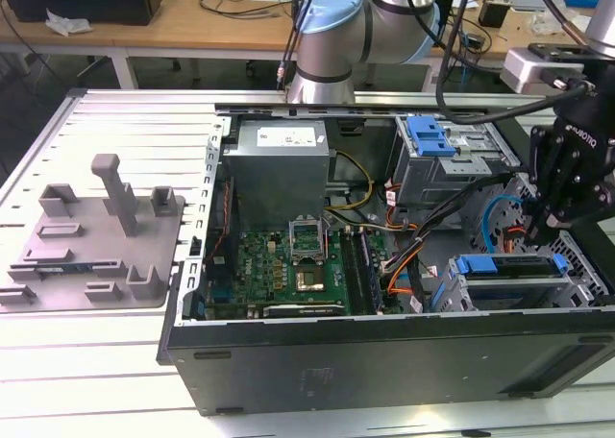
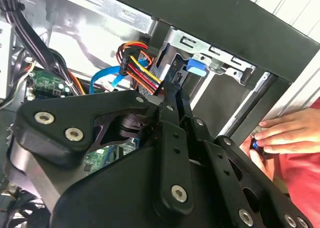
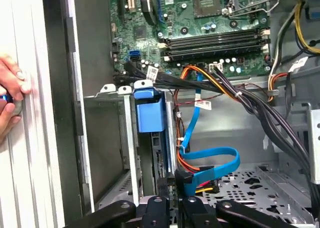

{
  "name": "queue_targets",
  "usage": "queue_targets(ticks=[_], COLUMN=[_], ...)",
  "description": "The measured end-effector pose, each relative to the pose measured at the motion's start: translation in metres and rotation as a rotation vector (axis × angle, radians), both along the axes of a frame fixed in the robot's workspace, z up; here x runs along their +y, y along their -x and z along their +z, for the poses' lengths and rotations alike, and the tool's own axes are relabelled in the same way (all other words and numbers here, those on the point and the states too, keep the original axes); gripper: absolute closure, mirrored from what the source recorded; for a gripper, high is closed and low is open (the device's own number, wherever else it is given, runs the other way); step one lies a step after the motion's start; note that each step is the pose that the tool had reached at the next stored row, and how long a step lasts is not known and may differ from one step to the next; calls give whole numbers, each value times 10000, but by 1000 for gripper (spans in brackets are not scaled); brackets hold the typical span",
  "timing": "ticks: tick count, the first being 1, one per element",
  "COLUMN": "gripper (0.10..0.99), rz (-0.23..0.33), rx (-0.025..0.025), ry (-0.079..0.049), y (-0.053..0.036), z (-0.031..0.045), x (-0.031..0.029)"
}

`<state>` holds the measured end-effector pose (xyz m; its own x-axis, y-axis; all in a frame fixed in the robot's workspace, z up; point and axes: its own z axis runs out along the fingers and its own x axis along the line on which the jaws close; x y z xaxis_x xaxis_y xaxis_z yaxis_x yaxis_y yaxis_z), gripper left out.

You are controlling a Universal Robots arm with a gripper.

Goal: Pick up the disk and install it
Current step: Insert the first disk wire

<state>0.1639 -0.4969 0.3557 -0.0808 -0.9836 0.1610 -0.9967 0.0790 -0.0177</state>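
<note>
The disk (image 1: 509, 264), with its bright blue carrier, sits in the grey drive cage (image 1: 579, 277) at the exterior view's right end of the open computer case. Its blue carrier end (image 3: 149, 115) stands in the cage slot in the first wrist view and also shows in the second wrist view (image 2: 196, 67). My black gripper (image 1: 544, 234) hangs just over the disk's end on the exterior view's right. The fingers (image 2: 172, 113) lie close together and look shut, with the tips at the disk's edge (image 3: 171, 200). Whether they pinch the disk is hidden.
Blue, orange and black cables (image 3: 210, 160) run right beside the cage. A person's hand (image 2: 285, 135) rests on the table just outside the case wall. A second cage with a blue latch (image 1: 428, 135) stands behind. The motherboard (image 1: 288, 265) fills the case's middle. A grey fixture (image 1: 96, 231) lies on the exterior view's left.
</note>
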Motion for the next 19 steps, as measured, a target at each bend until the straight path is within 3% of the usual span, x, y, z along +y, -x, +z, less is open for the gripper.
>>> queue_targets(ticks=[4, 6, 8, 14, 19], gripper=[918, 918, 918, 918, 918], rz=[234, 244, 243, 243, 243], rx=[-16, -32, -35, -37, -38], ry=[-13, -323, -492, -647, -646], y=[22, 24, 26, 28, 30], z=[0, 0, 0, 0, 0], x=[-38, -67, -82, -188, -189])
